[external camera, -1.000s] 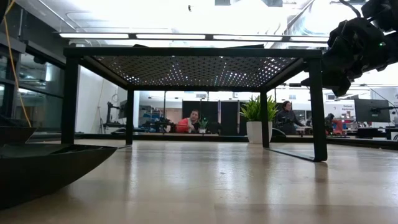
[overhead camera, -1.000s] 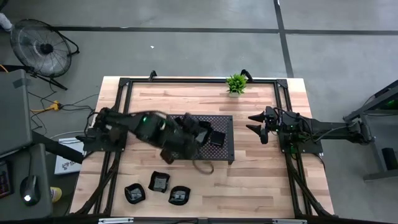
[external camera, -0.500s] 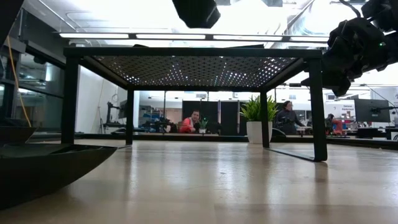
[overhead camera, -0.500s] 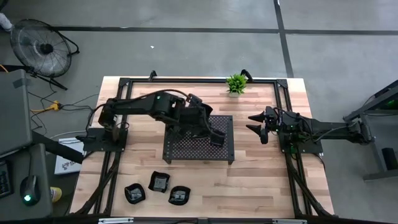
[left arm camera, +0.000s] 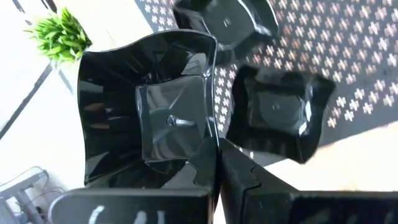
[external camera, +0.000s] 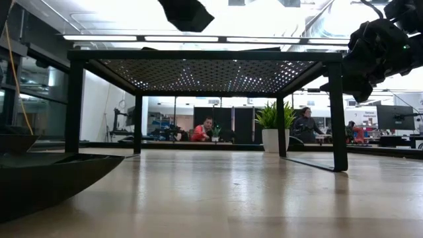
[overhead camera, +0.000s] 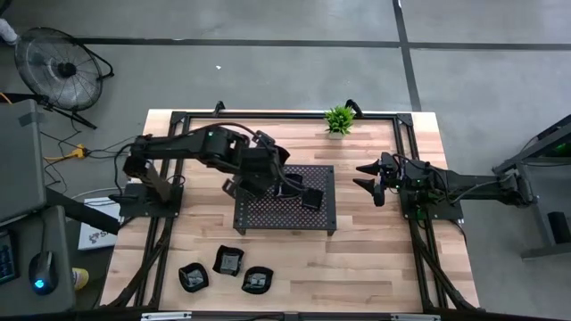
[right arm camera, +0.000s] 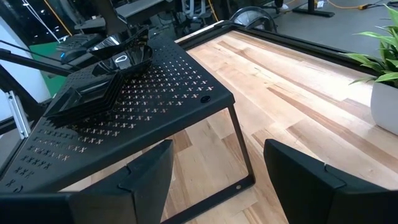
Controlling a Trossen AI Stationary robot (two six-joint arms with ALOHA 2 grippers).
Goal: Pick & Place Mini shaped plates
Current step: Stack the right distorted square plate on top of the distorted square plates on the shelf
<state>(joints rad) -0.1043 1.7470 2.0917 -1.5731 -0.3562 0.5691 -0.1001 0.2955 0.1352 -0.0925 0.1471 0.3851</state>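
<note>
- While the left claw (left arm camera: 214, 155) is clamping together on a wavy-rimmed plate (left arm camera: 149, 112), it is hanging above the perforated tray (overhead camera: 284, 212), two plates (left arm camera: 277, 115) lying just beyond.
- The right claw (right arm camera: 214, 168) is waiting apart, beside the tray.
- Three plates (overhead camera: 230, 261) are sitting on the worktop (overhead camera: 375, 259), well apart.

grey concrete floor (overhead camera: 268, 53), floor fan (overhead camera: 61, 64), perhaps office desks behind

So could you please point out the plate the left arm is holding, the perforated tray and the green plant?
held plate (left arm camera: 163, 118): left wrist view, on its flat glossy centre.
perforated tray (overhead camera: 272, 212): high view, on a bare stretch of its top near the front edge.
green plant (overhead camera: 339, 119): high view, on its leaves.
</note>
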